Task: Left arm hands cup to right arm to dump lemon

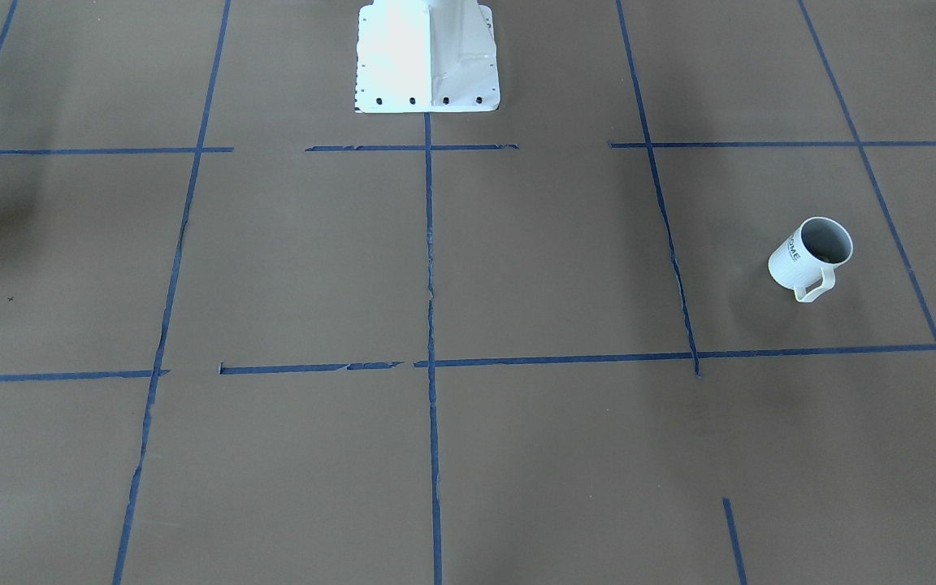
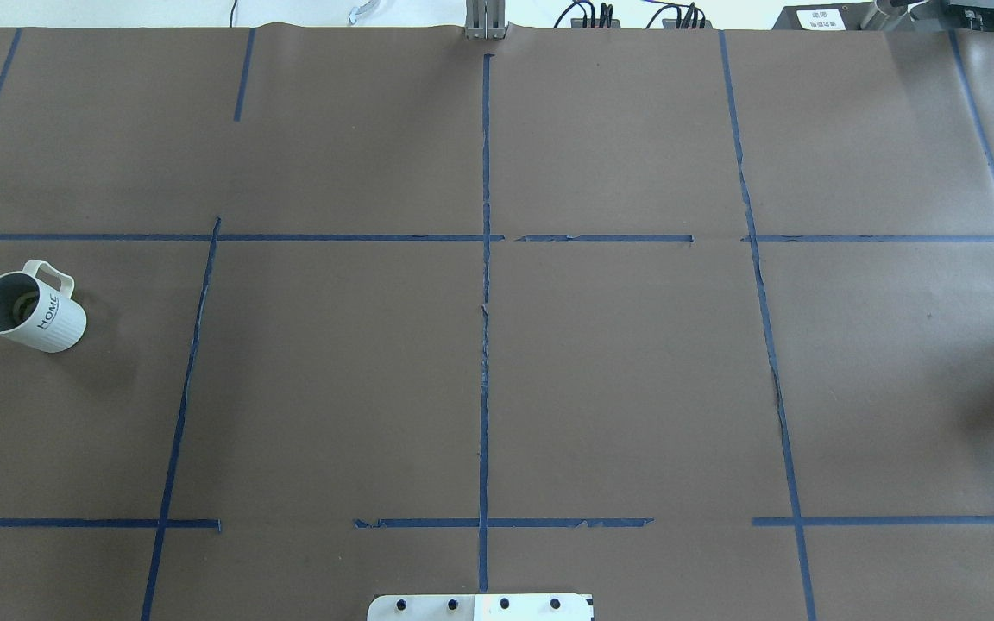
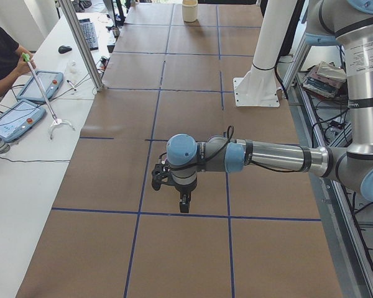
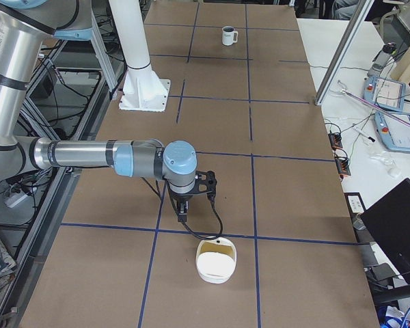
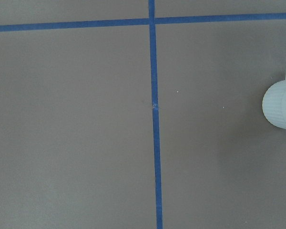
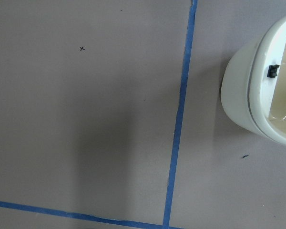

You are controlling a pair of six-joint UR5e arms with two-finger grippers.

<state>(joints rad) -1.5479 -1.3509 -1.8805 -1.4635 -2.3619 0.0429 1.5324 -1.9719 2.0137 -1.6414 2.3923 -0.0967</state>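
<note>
The cup (image 2: 31, 309) is a white ribbed mug lettered "HOME". It stands upright on the brown table near the robot's left end, also seen from the front (image 1: 811, 256) and far off from the right end (image 4: 228, 35). A faint yellowish shape inside it looks like the lemon (image 2: 25, 303). The left gripper (image 3: 182, 202) hangs high above the table, fingers down, and I cannot tell whether it is open or shut. Its wrist view catches only the cup's side (image 5: 281, 105) at the right edge. The right gripper (image 4: 183, 210) hovers beside a cream bowl; whether it is open or shut cannot be told.
A cream bowl (image 4: 216, 262) sits on the table near the robot's right end, also in the right wrist view (image 6: 262, 90). The white robot pedestal (image 1: 427, 57) stands at the table's back middle. A person with tablets (image 3: 15, 118) sits at a side table.
</note>
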